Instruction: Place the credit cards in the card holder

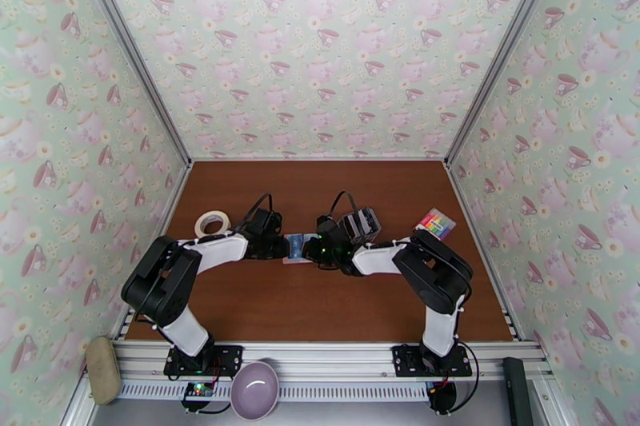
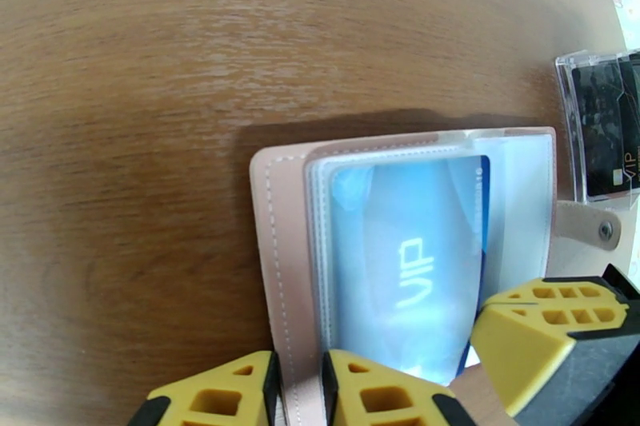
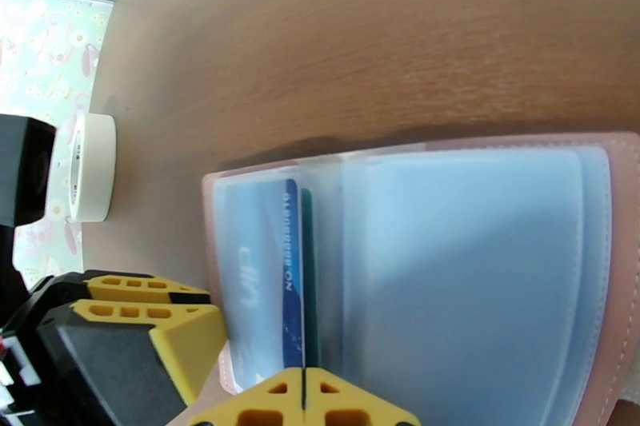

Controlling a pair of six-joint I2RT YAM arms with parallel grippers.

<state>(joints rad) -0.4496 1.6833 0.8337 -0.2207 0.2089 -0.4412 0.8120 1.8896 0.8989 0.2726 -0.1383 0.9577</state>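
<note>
Open card holder lying flat near the middle of the brown table, directly between the left gripper and the right gripper, which meet over it from opposite sides. At this size the overhead view does not give its long axis. Left wrist view: pale pink cover face down, clear sleeves upward; the stitched edge runs up the picture, the opened spread lies across it, and the snap tab points right toward a clear case holding dark credit cards, just beside the holder but apart from it. A blue credit card marked VIP sits in the top sleeve, its long axis parallel to the stitched edge and its lettering running up the picture. The left gripper has its yellow fingertips drawn in to a narrow gap with the pink cover edge pinched between them. Right wrist view: the right gripper has its pads pressed together, and the blue card, its broad VIP face showing, runs down into their seam, so it is nipped at its near end. White tape roll stands well apart at the far left. A rainbow-striped rectangle lies toward the table's right edge.
</note>
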